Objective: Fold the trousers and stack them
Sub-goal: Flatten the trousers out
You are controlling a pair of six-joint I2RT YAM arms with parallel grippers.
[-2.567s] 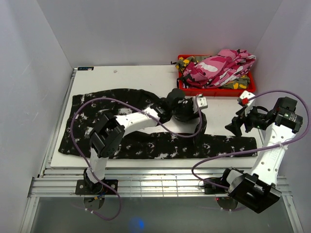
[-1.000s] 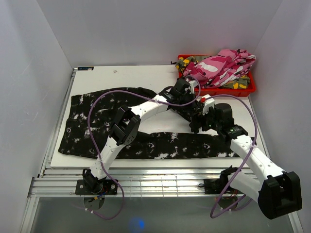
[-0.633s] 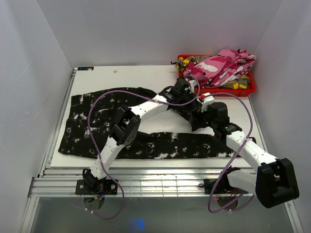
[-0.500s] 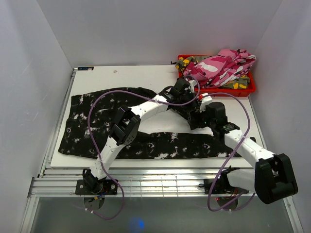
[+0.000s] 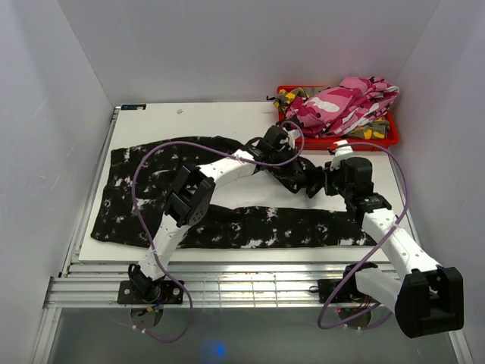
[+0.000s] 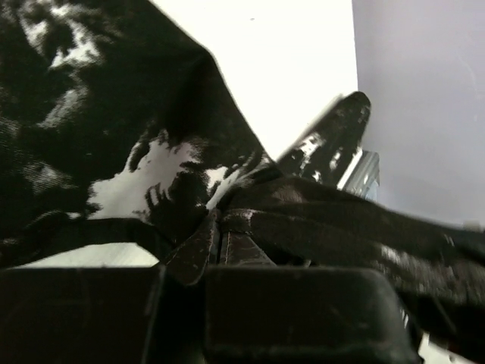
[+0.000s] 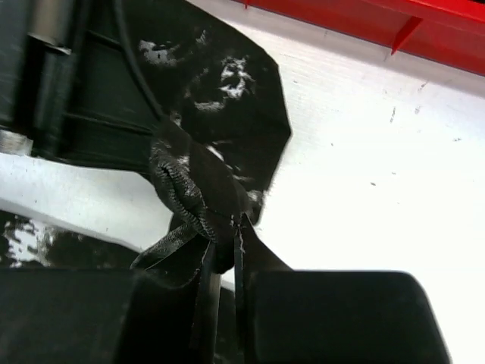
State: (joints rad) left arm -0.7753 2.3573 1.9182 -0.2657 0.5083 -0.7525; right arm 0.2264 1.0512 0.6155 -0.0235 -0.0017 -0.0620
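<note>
**Fold Stage: Two-Point Grasp at a Leg End**

The long, soft black trousers with white splotches (image 5: pixel 250 224) lie spread on the flat white table (image 5: pixel 197 121). One leg runs along the near edge and the other lies toward the left rear. The end of the rear leg is bunched at right-centre, just in front of the red plastic bin (image 5: pixel 383 138).

The left gripper (image 6: pixel 220 231) is clenched on a fold of the black cloth. The right gripper (image 7: pixel 220 254) is pinched on a rolled edge of the same cloth. The two grasps sit near each other.

Judged step: first fold of this pair, not yet made.

The next move calls for the left arm to carry its held end leftward while the right arm stays at the right, holding the cloth taut and level.

The pink-white camouflage trousers (image 5: pixel 348 102) and green-yellow camouflage cloth (image 5: pixel 292 96) lie in the bin, unfolded.
</note>
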